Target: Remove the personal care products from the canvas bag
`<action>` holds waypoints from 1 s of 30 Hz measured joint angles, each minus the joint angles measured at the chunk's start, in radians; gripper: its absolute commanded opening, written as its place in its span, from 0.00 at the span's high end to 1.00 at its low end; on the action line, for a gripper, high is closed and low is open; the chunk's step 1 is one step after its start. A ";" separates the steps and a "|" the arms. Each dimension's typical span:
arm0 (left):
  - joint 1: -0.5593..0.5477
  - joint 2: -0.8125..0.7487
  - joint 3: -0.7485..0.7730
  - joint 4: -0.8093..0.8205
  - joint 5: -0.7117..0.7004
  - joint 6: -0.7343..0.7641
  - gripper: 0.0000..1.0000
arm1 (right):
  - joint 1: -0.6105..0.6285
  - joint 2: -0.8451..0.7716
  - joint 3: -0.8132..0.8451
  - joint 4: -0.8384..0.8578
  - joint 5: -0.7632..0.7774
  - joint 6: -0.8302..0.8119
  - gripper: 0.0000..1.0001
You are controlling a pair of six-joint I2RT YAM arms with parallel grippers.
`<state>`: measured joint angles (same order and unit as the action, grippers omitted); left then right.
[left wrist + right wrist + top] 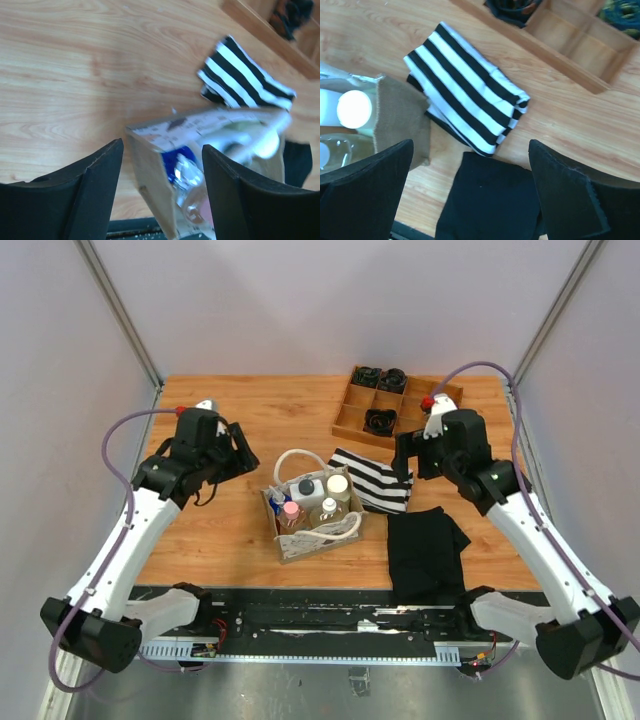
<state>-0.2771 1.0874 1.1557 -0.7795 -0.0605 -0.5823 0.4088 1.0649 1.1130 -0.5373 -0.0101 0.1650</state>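
Observation:
The canvas bag (300, 543) stands at the table's middle with its white rope handles flopped outward. Inside it stand the personal care products: a white bottle (306, 489), a cream-capped jar (338, 484), a pink-capped bottle (291, 510) and a blue one (277, 498). My left gripper (243, 452) hovers open up and left of the bag, apart from it. In the left wrist view the left gripper (162, 150) frames the bag's corner (150, 170) and the blue bottle (176, 162). My right gripper (405, 462) (471, 150) hangs open, empty, right of the bag (400, 120).
A black-and-white striped cloth (372, 480) (465, 85) lies right of the bag. A black cloth (425, 550) (490, 200) lies near the front edge. A wooden compartment tray (440, 400) (580, 45) holding black rolled bundles sits at the back right.

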 measured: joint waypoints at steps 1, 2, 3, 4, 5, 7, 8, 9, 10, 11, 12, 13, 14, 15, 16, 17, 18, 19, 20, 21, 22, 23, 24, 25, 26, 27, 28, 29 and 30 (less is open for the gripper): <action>-0.049 0.006 0.029 -0.023 -0.022 0.001 0.33 | 0.006 0.027 0.020 -0.006 -0.012 0.000 0.02; -0.099 0.012 0.056 -0.042 -0.045 0.002 0.33 | 0.011 0.054 0.037 -0.014 -0.030 0.001 0.01; -0.139 0.016 0.078 -0.060 -0.061 0.001 0.34 | 0.019 0.071 0.043 -0.018 -0.046 0.002 0.01; -0.185 0.019 0.103 -0.084 -0.081 -0.001 0.34 | 0.027 0.081 0.043 -0.023 -0.065 0.005 0.02; -0.212 0.020 0.117 -0.098 -0.092 -0.002 0.35 | 0.033 0.084 0.043 -0.031 -0.083 0.007 0.02; -0.264 0.019 0.142 -0.135 -0.116 -0.008 0.36 | 0.054 0.085 0.043 -0.037 -0.106 0.009 0.02; -0.280 0.018 0.145 -0.147 -0.122 -0.010 0.36 | 0.070 0.085 0.043 -0.038 -0.109 0.008 0.02; -0.298 0.016 0.146 -0.162 -0.125 -0.013 0.37 | 0.087 0.085 0.043 -0.039 -0.109 0.007 0.01; -0.310 0.015 0.146 -0.175 -0.127 -0.018 0.38 | 0.109 0.086 0.044 -0.040 -0.109 0.004 0.02; -0.324 0.014 0.145 -0.191 -0.128 -0.022 0.39 | 0.122 0.087 0.044 -0.040 -0.109 0.001 0.01; -0.335 0.011 0.142 -0.201 -0.130 -0.027 0.40 | 0.134 0.089 0.045 -0.042 -0.110 -0.001 0.01; -0.343 0.008 0.138 -0.209 -0.130 -0.031 0.41 | 0.143 0.093 0.050 -0.046 -0.111 -0.003 0.01; -0.354 0.005 0.135 -0.219 -0.131 -0.035 0.41 | 0.147 0.102 0.058 -0.049 -0.110 -0.004 0.01; -0.364 0.002 0.131 -0.224 -0.132 -0.042 0.41 | 0.154 0.111 0.067 -0.049 -0.108 -0.005 0.01; -0.377 0.001 0.128 -0.229 -0.135 -0.048 0.41 | 0.154 0.119 0.074 -0.049 -0.103 -0.005 0.01; -0.388 0.001 0.126 -0.234 -0.139 -0.053 0.41 | 0.155 0.128 0.080 -0.048 -0.097 -0.004 0.01; -0.401 0.001 0.122 -0.237 -0.143 -0.057 0.41 | 0.156 0.135 0.083 -0.048 -0.093 -0.004 0.01; -0.412 0.002 0.119 -0.240 -0.147 -0.063 0.41 | 0.159 0.142 0.084 -0.049 -0.085 -0.004 0.02; -0.428 0.004 0.113 -0.241 -0.154 -0.070 0.41 | 0.160 0.147 0.084 -0.049 -0.074 -0.004 0.01; -0.444 0.008 0.107 -0.241 -0.157 -0.075 0.41 | 0.161 0.152 0.084 -0.051 -0.064 -0.004 0.01; -0.458 0.012 0.101 -0.241 -0.162 -0.080 0.41 | 0.162 0.157 0.084 -0.052 -0.049 -0.004 0.01; -0.469 0.018 0.094 -0.240 -0.168 -0.084 0.41 | 0.163 0.165 0.084 -0.053 -0.026 -0.005 0.02; -0.477 0.027 0.087 -0.240 -0.174 -0.090 0.41 | 0.163 0.175 0.085 -0.053 0.000 -0.007 0.02; -0.481 0.035 0.078 -0.239 -0.178 -0.097 0.41 | 0.163 0.188 0.088 -0.056 0.024 -0.009 0.02; -0.484 0.040 0.071 -0.239 -0.182 -0.100 0.42 | 0.156 0.207 0.092 -0.062 0.047 -0.010 0.02; -0.484 0.043 0.065 -0.234 -0.183 -0.110 0.42 | 0.145 0.225 0.095 -0.065 0.050 -0.010 0.02; -0.486 0.043 0.063 -0.226 -0.187 -0.112 0.42 | 0.124 0.249 0.096 -0.064 0.039 -0.010 0.01; -0.486 0.042 0.062 -0.226 -0.191 -0.117 0.42 | 0.101 0.269 0.096 -0.062 0.025 -0.009 0.01; -0.489 0.041 0.062 -0.226 -0.194 -0.121 0.42 | 0.065 0.298 0.096 -0.056 -0.003 -0.007 0.01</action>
<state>-0.7658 1.1282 1.2175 -1.0058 -0.2546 -0.7033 0.4740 1.3632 1.2091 -0.5938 -0.0128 0.1581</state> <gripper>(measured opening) 0.585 0.986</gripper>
